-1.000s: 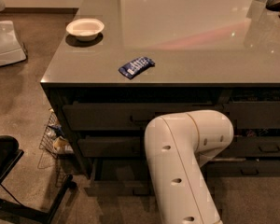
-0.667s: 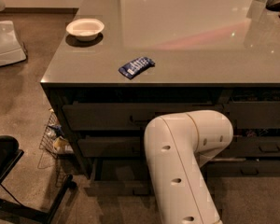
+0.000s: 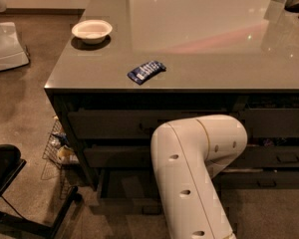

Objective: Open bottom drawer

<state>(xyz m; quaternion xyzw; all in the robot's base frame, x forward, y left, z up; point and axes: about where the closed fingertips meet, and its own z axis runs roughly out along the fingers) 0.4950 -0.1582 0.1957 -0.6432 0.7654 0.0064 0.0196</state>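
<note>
The bottom drawer (image 3: 123, 202) is the lowest, thin-fronted one of the left stack under the grey counter (image 3: 214, 49). It stands pulled out a little, with a dark gap behind its front. My white arm (image 3: 189, 178) reaches down in front of the stack, and its elbow covers the drawer's middle and right part. The gripper is hidden behind that arm, somewhere low by the drawer fronts. Two taller drawer fronts (image 3: 107, 126) sit shut above it.
A white bowl (image 3: 91, 30) and a blue packet (image 3: 146, 71) lie on the counter. The right-hand drawer stack (image 3: 284, 157) is beside my arm. A wire basket (image 3: 57, 146) stands at the counter's left corner, a black stand (image 3: 10, 183) lower left, a white machine (image 3: 5, 44) upper left.
</note>
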